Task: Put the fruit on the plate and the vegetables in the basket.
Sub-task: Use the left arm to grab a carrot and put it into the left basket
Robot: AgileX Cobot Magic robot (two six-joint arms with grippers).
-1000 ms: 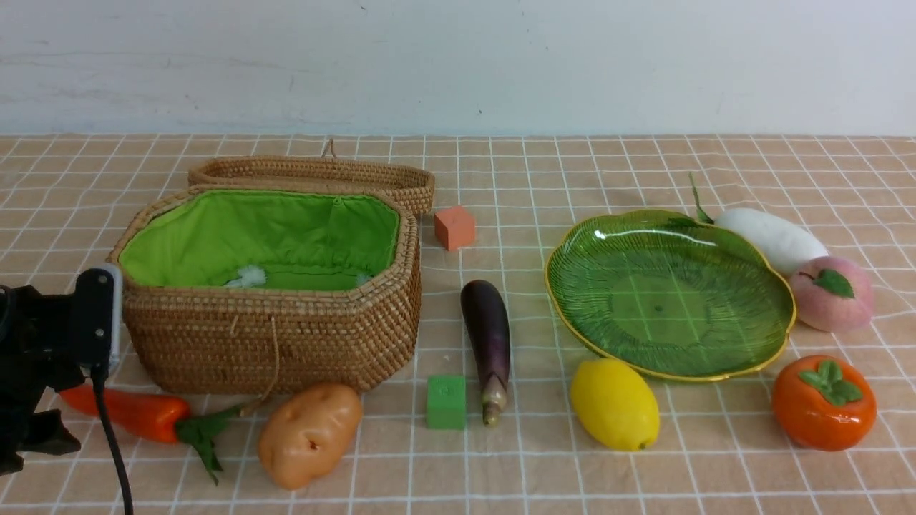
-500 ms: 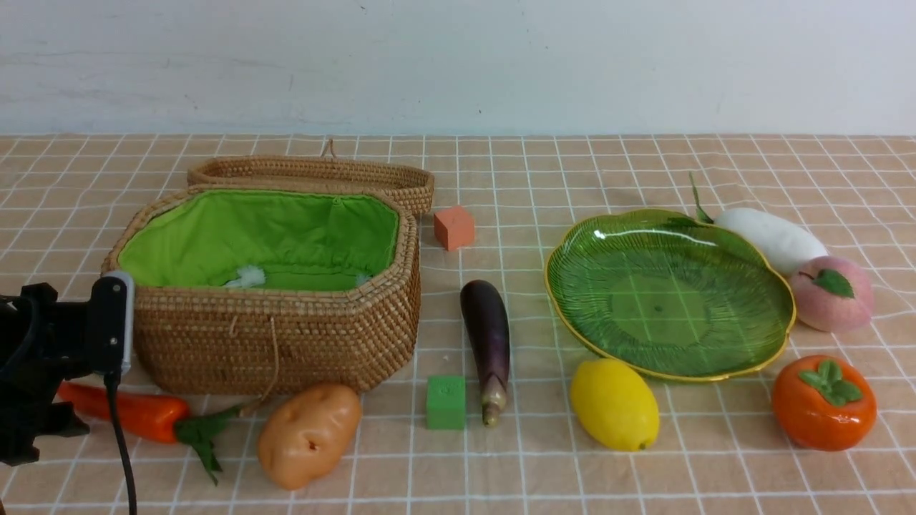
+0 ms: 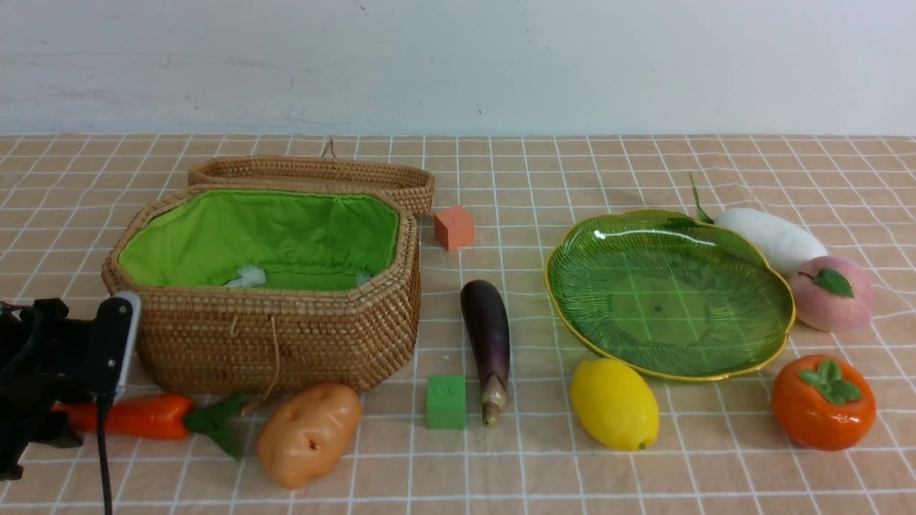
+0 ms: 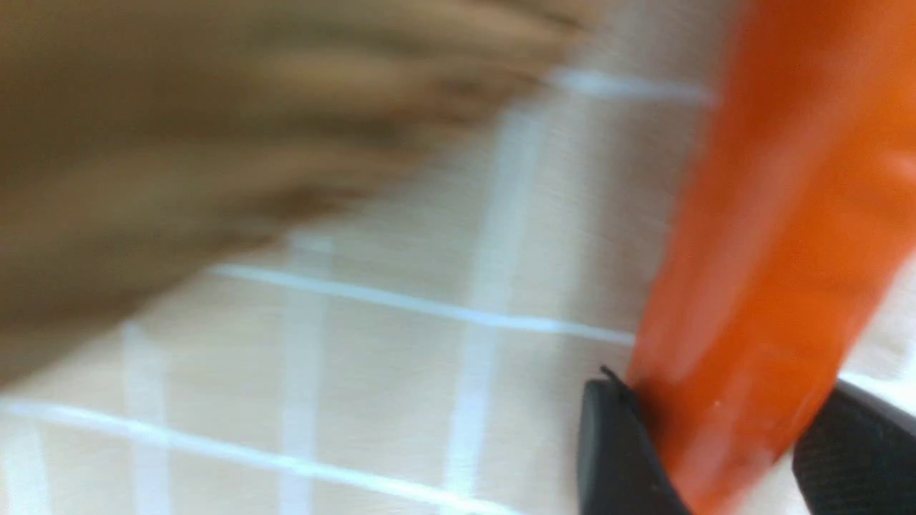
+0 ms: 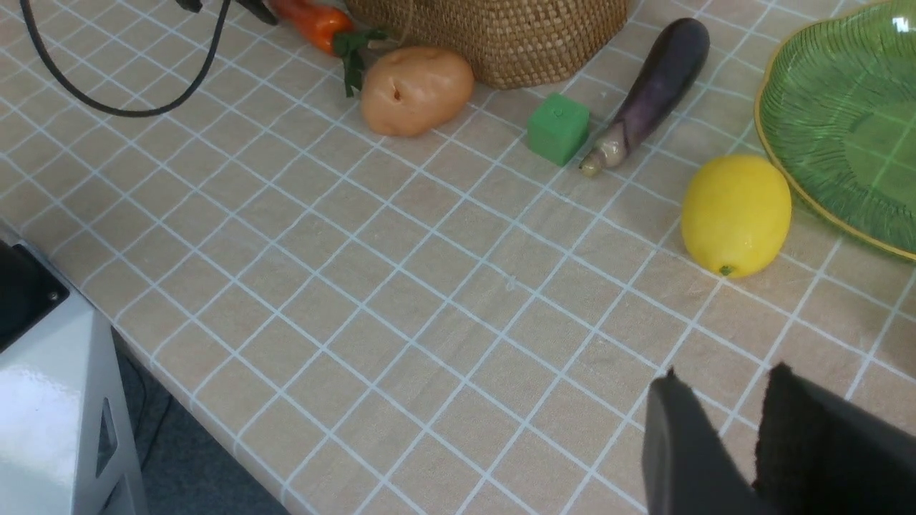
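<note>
Basket [image 3: 286, 336]: open, just beside the left gripper [image 4: 719, 400]; a brown blur in its wrist view.
Plate [image 3: 673, 293]: well apart from that gripper; partly cut off in the right wrist view.
Carrot [image 3: 136, 416]: between the left fingers [image 4: 615, 450], one touching it; tip hidden behind the arm [image 3: 43, 357] in the front view.
Left gripper: straddles the carrot; blur hides whether it is clamped.
Right gripper [image 5: 726, 379]: only fingertips show, narrowly apart, nothing between; lemon [image 5: 737, 214] near, ahead.
</note>
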